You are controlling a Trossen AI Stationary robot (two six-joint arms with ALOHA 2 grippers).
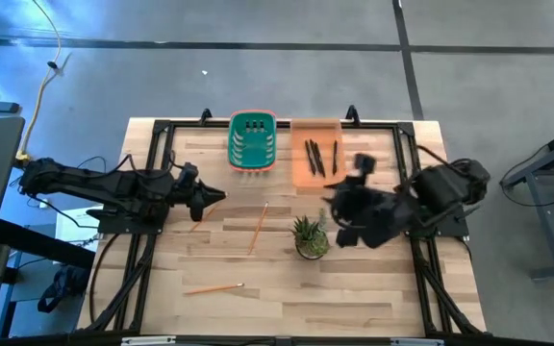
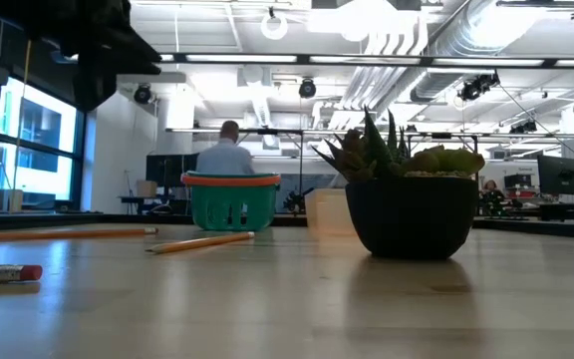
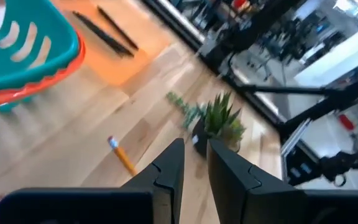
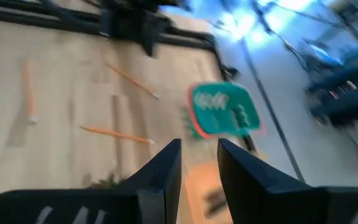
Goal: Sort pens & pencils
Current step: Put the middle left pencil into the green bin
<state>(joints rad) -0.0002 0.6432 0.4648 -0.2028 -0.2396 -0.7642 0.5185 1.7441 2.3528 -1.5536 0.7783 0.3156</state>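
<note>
Pens [image 1: 314, 157] first: a few black sticks lying together in the orange tray [image 1: 301, 178] at the far side of the table [image 1: 373, 298]. Sorted already, by the look of it. Pencils [image 1: 259, 228] not so: three out loose on the bare wood, well apart from each other, none seen inside the teal basket [image 1: 252, 141] next to the tray. Probably meant for that basket.

Left claw [image 3: 194, 144] up over the wood, near the front of the basket, tilted down. Fingers with just a narrow gap, nothing between them. Close to one pencil, poking out beside the claw with its rubber end showing. Likely lined up there for picking that one. Not touching it.

Right claw [image 4: 197, 144] in the air near the tray and the little plant [image 1: 310, 236], fingers a bit apart, holding nothing. Looks across at the basket and the loose pencils.

Plant in a dark pot, in the middle of the table, near one pencil and close under the right arm. Easy to bump on the way over. Far behind, out in the room, a person [image 2: 227, 155] with back turned, well away from everything.
</note>
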